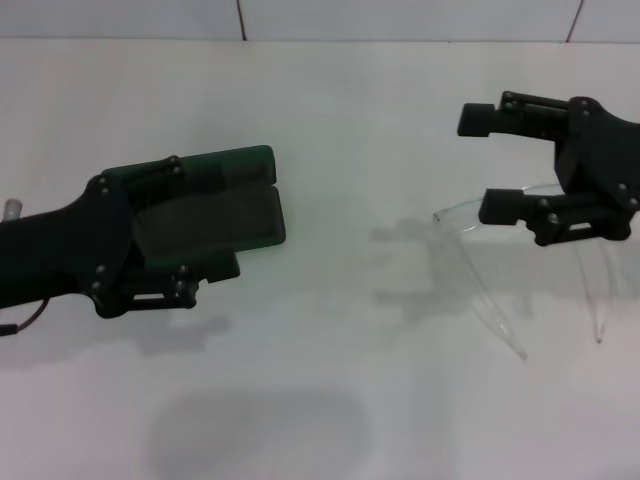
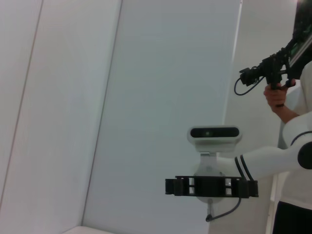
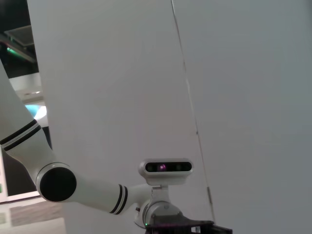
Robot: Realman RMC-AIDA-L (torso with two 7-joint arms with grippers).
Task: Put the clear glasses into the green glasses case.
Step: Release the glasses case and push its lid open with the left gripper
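The green glasses case (image 1: 255, 160) lies open at the left of the white table, its dark lining (image 1: 225, 215) facing up. My left gripper (image 1: 225, 222) is open over it, one finger along the green lid and the other just past the case's near edge. The clear glasses (image 1: 480, 265) are at the right, their thin temple arms pointing toward the front edge. My right gripper (image 1: 490, 163) is open, its lower finger (image 1: 510, 208) high over the glasses' front. Neither wrist view shows the case or the glasses.
The white table (image 1: 330, 330) carries soft shadows between and in front of the arms. The wrist views face a pale wall with my other arm's wrist camera (image 2: 214, 132) (image 3: 165, 167); a person holding a camera rig (image 2: 273, 73) stands beside me.
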